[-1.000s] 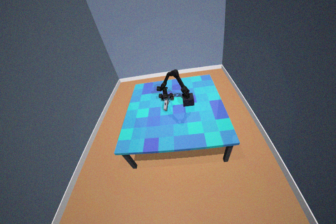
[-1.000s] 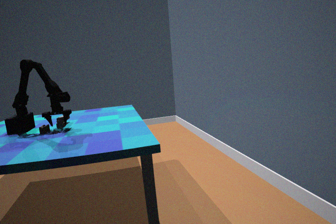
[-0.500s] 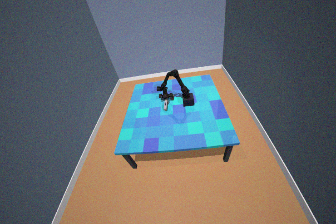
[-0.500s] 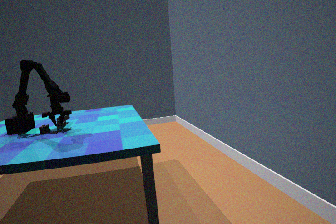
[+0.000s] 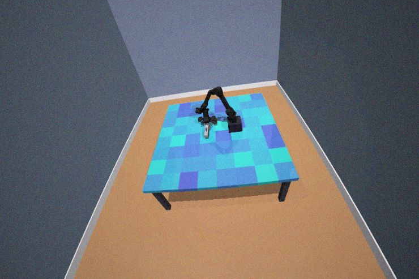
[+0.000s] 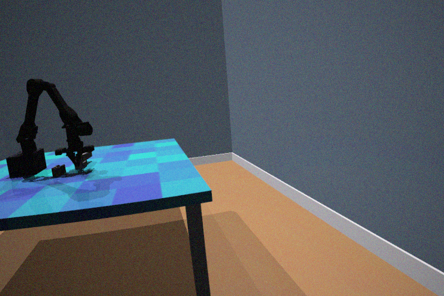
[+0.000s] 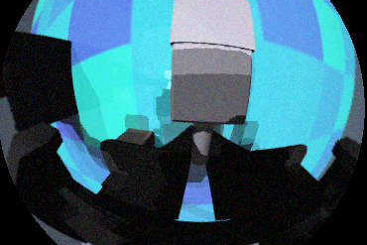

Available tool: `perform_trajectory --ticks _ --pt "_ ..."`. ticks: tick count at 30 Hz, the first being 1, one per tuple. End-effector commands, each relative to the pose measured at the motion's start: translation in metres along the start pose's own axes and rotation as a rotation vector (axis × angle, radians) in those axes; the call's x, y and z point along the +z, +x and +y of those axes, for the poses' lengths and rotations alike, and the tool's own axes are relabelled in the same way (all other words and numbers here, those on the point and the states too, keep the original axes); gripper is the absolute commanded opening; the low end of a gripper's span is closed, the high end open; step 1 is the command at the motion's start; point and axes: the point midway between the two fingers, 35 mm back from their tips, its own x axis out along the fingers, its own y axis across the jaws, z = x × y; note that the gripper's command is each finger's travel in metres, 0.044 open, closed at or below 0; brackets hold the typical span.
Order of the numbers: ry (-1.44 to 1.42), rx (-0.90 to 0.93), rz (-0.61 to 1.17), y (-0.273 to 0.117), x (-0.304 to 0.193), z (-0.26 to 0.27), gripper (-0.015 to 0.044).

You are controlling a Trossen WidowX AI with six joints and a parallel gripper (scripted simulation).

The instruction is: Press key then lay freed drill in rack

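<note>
A long pale grey housing point(image 5: 206, 132) point(image 6: 85, 157) point(image 7: 213, 14) stands on the table, with a small dark mark on its top in the top view. A short grey shaft, the drill point(image 7: 202, 140), sticks out of its near end in the wrist view. My gripper point(image 5: 206, 123) point(image 6: 79, 167) point(image 7: 197, 129) points down at that end, its fingers shut on the drill low over the table. How much of the drill is inside the housing is hidden. The key cannot be made out clearly. A small brownish block point(image 6: 58, 170) point(image 7: 137, 137), seemingly the rack, stands beside the gripper on the arm-base side.
The black arm base point(image 5: 235, 124) point(image 6: 26, 163) stands on the patchwork blue table point(image 5: 233, 175) point(image 6: 138, 188), beyond the small block. The arm arches above the table. A black block-shaped part point(image 7: 40, 78) shows at the left of the wrist view.
</note>
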Motion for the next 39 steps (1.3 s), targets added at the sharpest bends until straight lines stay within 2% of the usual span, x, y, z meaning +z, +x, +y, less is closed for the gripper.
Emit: perform_trajectory --ticks 1,28,39 --pt "0.0 0.002 0.004 0.0 -0.004 0.0 0.0" --pt "0.0 0.002 0.007 -0.003 -0.042 -0.001 0.0" --pt "0.003 0.002 0.004 -0.002 -0.038 0.0 0.0289"
